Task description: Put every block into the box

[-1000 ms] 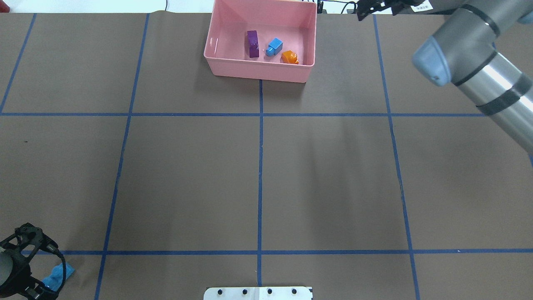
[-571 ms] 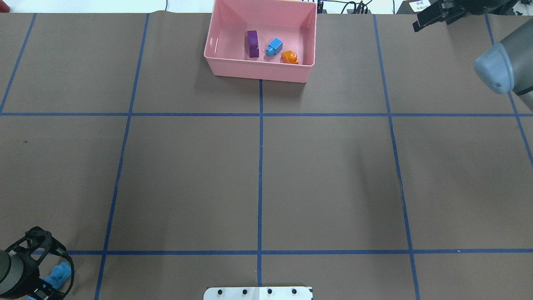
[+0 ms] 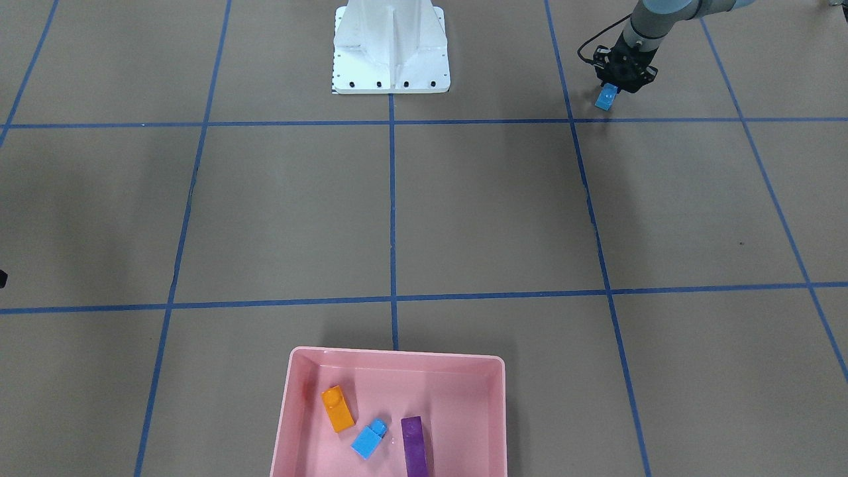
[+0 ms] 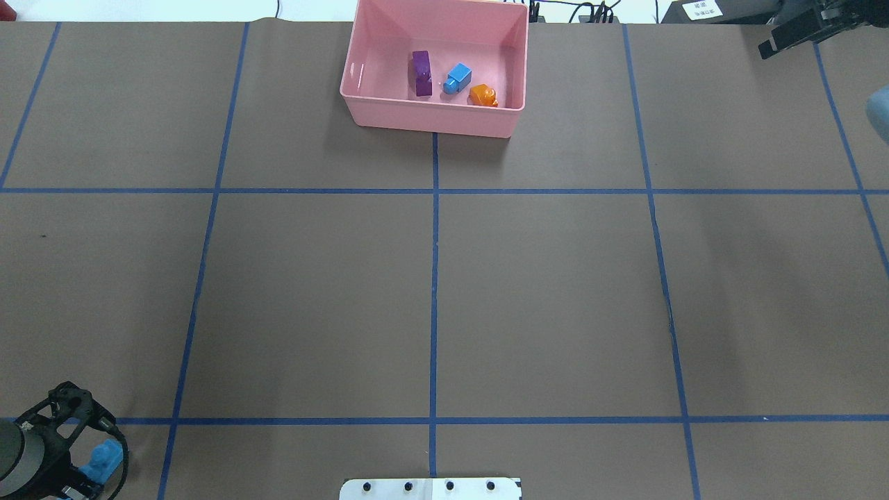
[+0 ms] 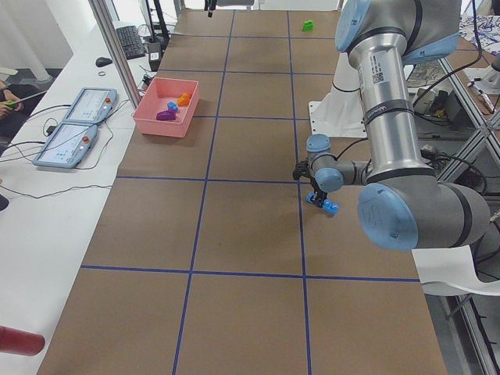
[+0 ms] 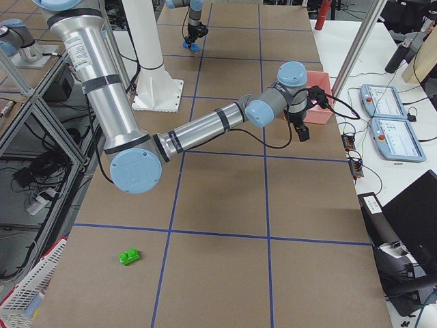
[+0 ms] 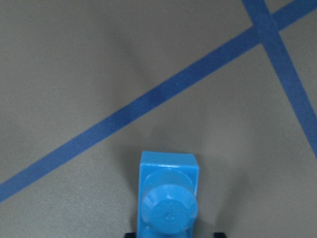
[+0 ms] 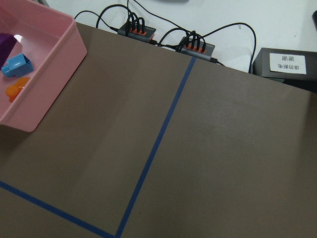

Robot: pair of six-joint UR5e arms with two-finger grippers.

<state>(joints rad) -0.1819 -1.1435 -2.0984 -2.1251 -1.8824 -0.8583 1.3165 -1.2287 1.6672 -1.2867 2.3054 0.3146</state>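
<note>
The pink box (image 4: pixel 430 119) stands at the table's far middle and holds the purple block (image 4: pixel 421 72), the small blue block (image 4: pixel 457 78) and the orange block (image 4: pixel 483 95). My left gripper (image 4: pixel 89 467) is at the near left corner, closing on the long blue block (image 4: pixel 103 460). The left wrist view shows that block (image 7: pixel 168 198) end-on resting on the table. The green block (image 6: pixel 130 256) lies alone on the table's right end. My right gripper (image 4: pixel 795 33) is open and empty at the far right edge, well right of the box (image 8: pixel 49 74).
The white robot base (image 3: pixel 391 53) sits at the table's near middle edge. Cables and power strips (image 8: pixel 163 37) lie behind the far edge. Two control tablets (image 5: pixel 74 129) rest on the side bench by the box.
My right arm has swung right, away from the box, to the far right corner. My left gripper has lowered slightly and begun closing on the long blue block.
</note>
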